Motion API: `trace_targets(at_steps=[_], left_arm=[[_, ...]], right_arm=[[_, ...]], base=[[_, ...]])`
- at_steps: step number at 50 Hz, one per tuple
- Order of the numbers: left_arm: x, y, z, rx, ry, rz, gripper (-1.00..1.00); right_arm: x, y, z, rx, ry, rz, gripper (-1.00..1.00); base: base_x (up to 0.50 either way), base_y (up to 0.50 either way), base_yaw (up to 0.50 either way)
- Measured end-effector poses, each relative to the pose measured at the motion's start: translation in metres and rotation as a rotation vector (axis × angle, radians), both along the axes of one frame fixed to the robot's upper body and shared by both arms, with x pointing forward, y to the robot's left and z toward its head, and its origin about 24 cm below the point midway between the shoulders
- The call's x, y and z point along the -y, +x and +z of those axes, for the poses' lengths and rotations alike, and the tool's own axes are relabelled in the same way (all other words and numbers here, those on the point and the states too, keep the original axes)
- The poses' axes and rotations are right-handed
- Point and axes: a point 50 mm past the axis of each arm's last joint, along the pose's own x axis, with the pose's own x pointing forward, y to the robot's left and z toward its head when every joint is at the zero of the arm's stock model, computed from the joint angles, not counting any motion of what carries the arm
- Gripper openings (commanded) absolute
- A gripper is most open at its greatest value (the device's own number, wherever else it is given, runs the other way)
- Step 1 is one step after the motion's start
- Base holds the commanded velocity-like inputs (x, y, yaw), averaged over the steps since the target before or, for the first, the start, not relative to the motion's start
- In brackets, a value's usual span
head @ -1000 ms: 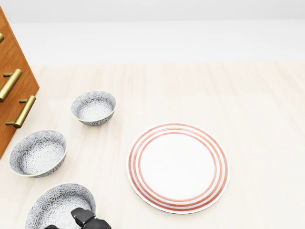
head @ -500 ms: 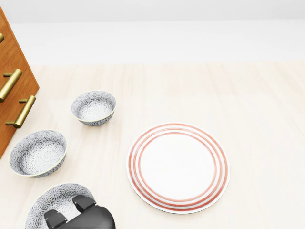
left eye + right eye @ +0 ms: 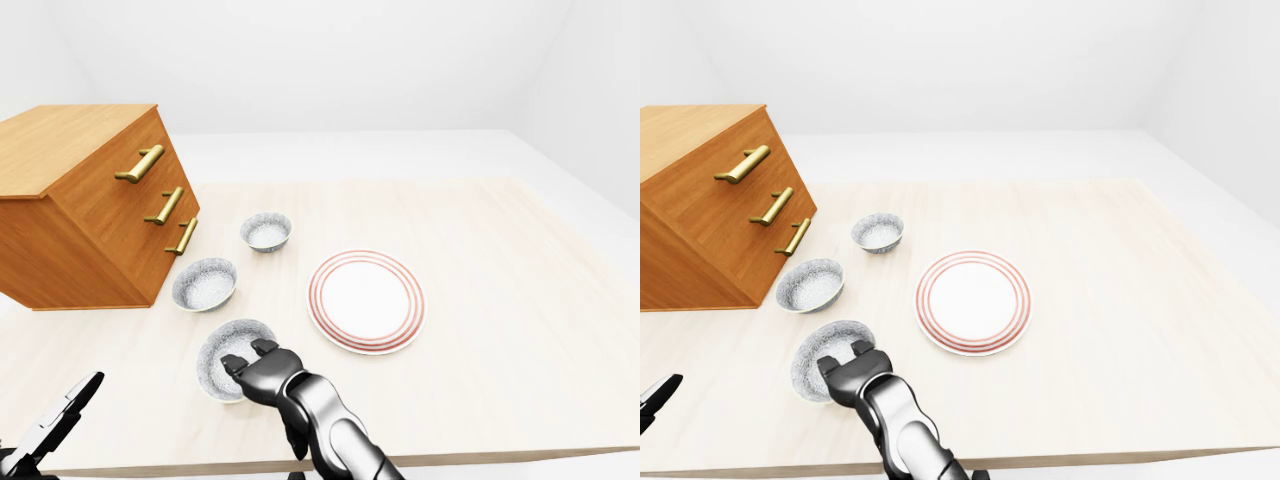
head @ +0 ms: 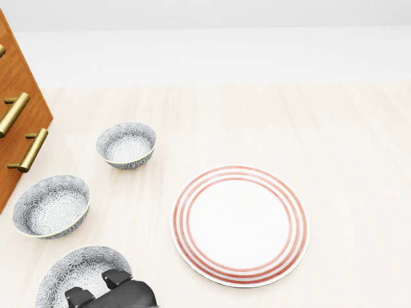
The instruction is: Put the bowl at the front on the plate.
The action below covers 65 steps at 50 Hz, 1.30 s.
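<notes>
Three grey patterned bowls stand in a column left of the plate. The lowest bowl (image 4: 67, 273) lies at the bottom left of the head view. My right hand (image 3: 250, 358) comes up from the bottom edge and rests on that bowl's lower right rim. Two dark fingers (image 4: 116, 278) hook over the rim into the bowl, and the thumb is hidden, so the grip cannot be judged. The white plate (image 4: 241, 224) with red rings lies bare to the right of the bowls. My left hand (image 3: 60, 412) hangs at the bottom left of the left-eye view, fingers spread, off the table.
A middle bowl (image 4: 51, 206) and a smaller upper bowl (image 4: 126, 145) sit above the lowest one. A wooden chest of drawers (image 3: 80, 215) with brass handles stands at the left. The table's near edge (image 3: 480, 458) runs along the bottom of the eye views.
My right hand came up from the bottom edge over the lowest bowl's rim, then drew back down a little. The lowest bowl has shifted slightly to the right; the other bowls and the plate stay in place.
</notes>
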Motion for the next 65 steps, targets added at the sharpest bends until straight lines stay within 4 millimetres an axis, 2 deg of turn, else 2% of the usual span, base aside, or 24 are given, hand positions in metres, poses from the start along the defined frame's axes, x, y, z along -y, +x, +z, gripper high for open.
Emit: trace_targets(at_steps=[19, 20, 21, 22, 29, 44, 55, 65], left_arm=[[0.000, 0.000, 0.001, 0.004, 0.001, 0.000, 1.00], [0.000, 0.000, 0.001, 0.004, 0.000, 0.000, 1.00], [0.000, 0.000, 0.000, 0.003, 0.000, 0.000, 1.00], [0.000, 0.001, 0.000, 0.003, -0.001, 0.000, 1.00], [0.000, 0.001, -0.001, 0.001, -0.004, -0.001, 1.00], [0.000, 0.001, 0.001, 0.007, -0.001, 0.000, 1.00], [-0.001, 0.001, 0.001, 0.011, -0.001, 0.001, 1.00], [0.000, 0.001, 0.000, 0.005, -0.004, -0.002, 1.00]], right_arm=[[0.003, 0.010, -0.009, -0.048, -0.019, -0.023, 1.00], [0.003, 0.011, -0.010, -0.052, -0.019, -0.024, 0.89], [0.003, 0.011, -0.010, -0.053, -0.021, -0.024, 0.47], [0.003, 0.013, -0.009, -0.049, -0.017, -0.025, -1.00], [0.001, 0.020, 0.003, -0.017, 0.016, -0.027, -1.00], [0.001, 0.025, 0.009, -0.011, 0.037, -0.053, -1.00], [0.014, 0.029, 0.019, 0.052, 0.049, -0.090, -1.00], [0.026, 0.033, 0.039, 0.155, 0.073, -0.132, -1.00]], base=[[0.00, 0.00, 0.00], [0.00, 0.00, 0.00], [0.00, 0.00, 0.00], [0.00, 0.00, 0.00], [0.00, 0.00, 0.00], [0.00, 0.00, 0.00], [0.00, 0.00, 0.00], [0.00, 0.00, 0.00]])
